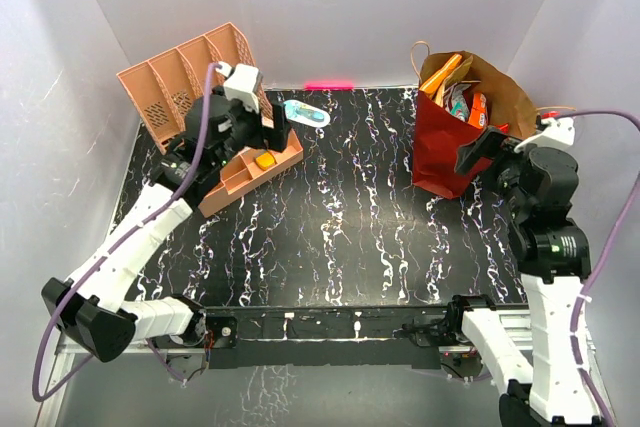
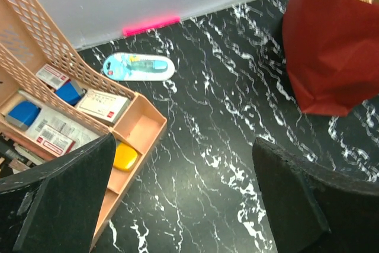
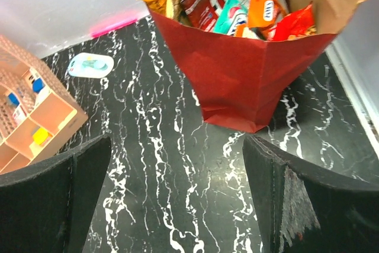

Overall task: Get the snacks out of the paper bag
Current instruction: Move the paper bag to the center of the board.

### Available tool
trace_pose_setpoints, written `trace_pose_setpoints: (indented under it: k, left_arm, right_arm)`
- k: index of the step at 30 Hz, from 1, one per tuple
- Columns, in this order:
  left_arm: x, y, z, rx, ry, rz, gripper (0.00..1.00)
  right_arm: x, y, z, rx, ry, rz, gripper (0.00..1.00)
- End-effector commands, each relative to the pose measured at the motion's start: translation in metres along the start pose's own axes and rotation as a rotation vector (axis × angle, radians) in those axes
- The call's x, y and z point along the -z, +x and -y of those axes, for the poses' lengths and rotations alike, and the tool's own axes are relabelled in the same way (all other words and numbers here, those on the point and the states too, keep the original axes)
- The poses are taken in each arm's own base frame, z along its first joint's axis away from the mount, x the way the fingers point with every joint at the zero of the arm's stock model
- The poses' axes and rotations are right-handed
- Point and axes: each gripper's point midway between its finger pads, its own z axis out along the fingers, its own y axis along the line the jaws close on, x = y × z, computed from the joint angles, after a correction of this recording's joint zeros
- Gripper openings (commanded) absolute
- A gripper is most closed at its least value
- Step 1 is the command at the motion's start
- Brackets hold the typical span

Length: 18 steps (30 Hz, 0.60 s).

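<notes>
At the near edge, both arms are angling out over the black marbled table point(image 1: 330, 217). The left gripper point(image 2: 183, 205) is hanging wide open and gripping nothing, above the front of the peach organizer point(image 2: 139, 125). The right gripper point(image 3: 177, 199) is likewise gaping fully and carrying nothing, hovering just short of the dark-red paper bag point(image 3: 237, 81). The bag is standing upright toward the table's far right, and the snacks point(image 3: 263, 1) are sitting inside it, poking up at its mouth. Farther back, a light-blue oval object point(image 2: 138, 66) is lying near the wall, close to a pink strip point(image 2: 151, 25).
</notes>
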Motion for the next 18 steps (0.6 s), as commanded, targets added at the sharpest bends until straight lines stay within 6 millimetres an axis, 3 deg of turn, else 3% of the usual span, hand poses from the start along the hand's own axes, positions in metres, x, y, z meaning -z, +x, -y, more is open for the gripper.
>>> trace_pose_setpoints:
  k: [1, 8, 18]
  left_arm:
    - [0.003, 0.001, 0.01, -0.081, -0.022, 0.062, 0.98]
    - [0.01, 0.015, 0.026, -0.155, -0.044, 0.098, 0.98]
    - [0.039, -0.005, 0.014, -0.152, -0.137, 0.253, 0.99]
  right_arm:
    - [-0.026, -0.021, -0.029, -0.029, -0.134, 0.066, 0.98]
    - [-0.078, -0.045, -0.059, -0.043, -0.254, 0.09, 0.98]
    - [-0.173, -0.08, -0.086, -0.142, -0.285, 0.074, 0.98]
